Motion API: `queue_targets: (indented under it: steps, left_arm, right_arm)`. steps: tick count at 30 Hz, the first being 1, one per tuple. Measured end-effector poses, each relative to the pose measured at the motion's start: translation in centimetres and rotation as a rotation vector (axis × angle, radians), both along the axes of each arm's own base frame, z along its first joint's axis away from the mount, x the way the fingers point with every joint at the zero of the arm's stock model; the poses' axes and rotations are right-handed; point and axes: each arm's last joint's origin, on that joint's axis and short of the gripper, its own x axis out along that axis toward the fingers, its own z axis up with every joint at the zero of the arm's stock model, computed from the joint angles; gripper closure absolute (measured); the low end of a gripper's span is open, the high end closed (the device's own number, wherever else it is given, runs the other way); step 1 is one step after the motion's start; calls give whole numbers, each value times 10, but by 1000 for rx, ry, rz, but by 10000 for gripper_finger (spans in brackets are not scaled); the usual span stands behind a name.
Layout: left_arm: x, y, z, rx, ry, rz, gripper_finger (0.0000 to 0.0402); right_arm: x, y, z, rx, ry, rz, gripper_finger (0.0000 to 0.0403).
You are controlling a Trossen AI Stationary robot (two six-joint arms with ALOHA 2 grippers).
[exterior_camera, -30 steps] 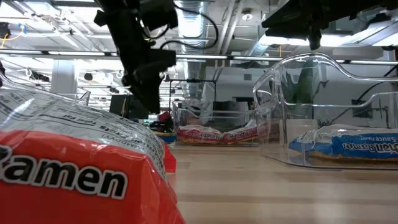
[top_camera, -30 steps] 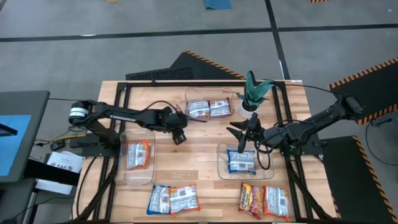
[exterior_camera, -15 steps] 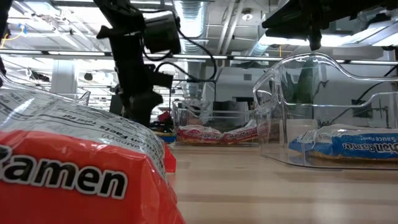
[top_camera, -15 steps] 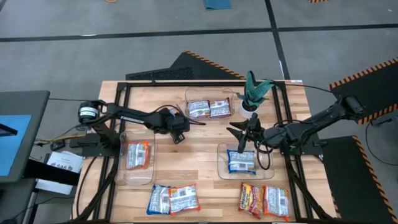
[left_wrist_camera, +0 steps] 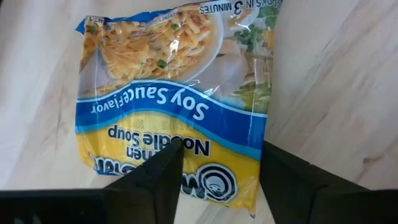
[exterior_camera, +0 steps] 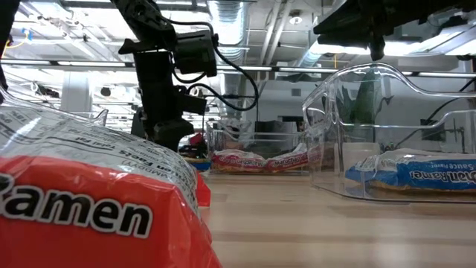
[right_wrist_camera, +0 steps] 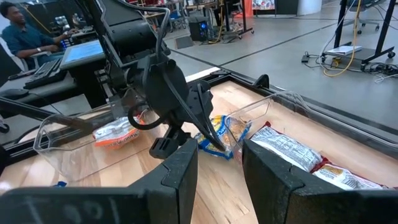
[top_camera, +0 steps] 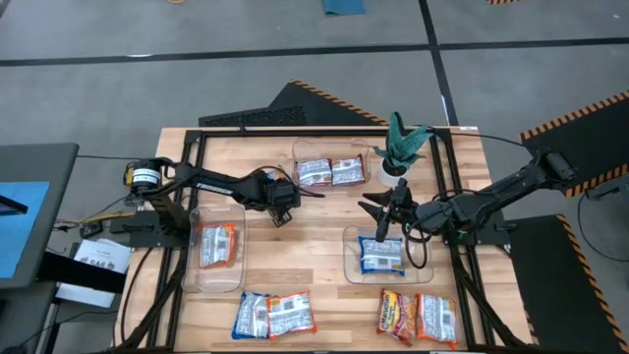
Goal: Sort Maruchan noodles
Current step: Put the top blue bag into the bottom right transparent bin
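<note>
My left gripper point(top_camera: 280, 205) is over the middle of the table, closing on a blue-and-yellow noodle packet point(left_wrist_camera: 174, 93). The packet also shows to the right of that gripper's fingers in the right wrist view point(right_wrist_camera: 219, 140). In the high view the gripper hides it. My right gripper point(top_camera: 381, 228) is open and empty above the far rim of the right bin point(top_camera: 350, 275), which holds a blue packet point(top_camera: 381, 256). More packets lie flat near the front edge: a blue one point(top_camera: 251, 315), an orange one point(top_camera: 292, 315) and two red ones point(top_camera: 396, 315). My left gripper is about to grip the blue-and-yellow packet near one short end point(left_wrist_camera: 205, 180). One finger point(left_wrist_camera: 163, 168) lies over the printed face and the other point(left_wrist_camera: 283, 174) is at the side edge. The fingers come from above, slanting. The packet lies on the table.
A far clear bin point(top_camera: 329, 147) holds two whitish-red packets point(top_camera: 331, 172). A left clear bin point(top_camera: 197, 280) holds an orange packet point(top_camera: 216, 244). A green potted plant point(top_camera: 401, 147) stands by the far bin. Bare wood lies between the bins at the table's middle.
My left gripper has gone down toward the table and a little toward the far edge, and its wrist has turned. It is closing on the blue-and-yellow packet.
</note>
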Motion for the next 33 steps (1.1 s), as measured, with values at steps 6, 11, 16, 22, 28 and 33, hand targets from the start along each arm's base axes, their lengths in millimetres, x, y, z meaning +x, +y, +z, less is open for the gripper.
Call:
queue_targets:
  steps: [6,11,16,22,28,33]
  left_arm:
    - [-5,0,-1,50,70,-18,335]
    - [-9,-4,4,95,125,-49,395]
    - [-14,-16,40,123,81,-75,400]
    - [-31,-44,99,132,-71,-118,401]
    - [-42,-86,140,140,-286,-255,401]
    - [-27,-124,151,189,-445,-507,401]
  right_arm:
    - [0,0,0,6,-3,-1,251]
    - [0,0,0,6,-4,-1,251]
    - [0,0,0,8,-5,-1,251]
    - [0,0,0,9,-6,-1,251]
    - [0,0,3,15,-31,0,251]
    - [-4,2,11,4,-70,17,251]
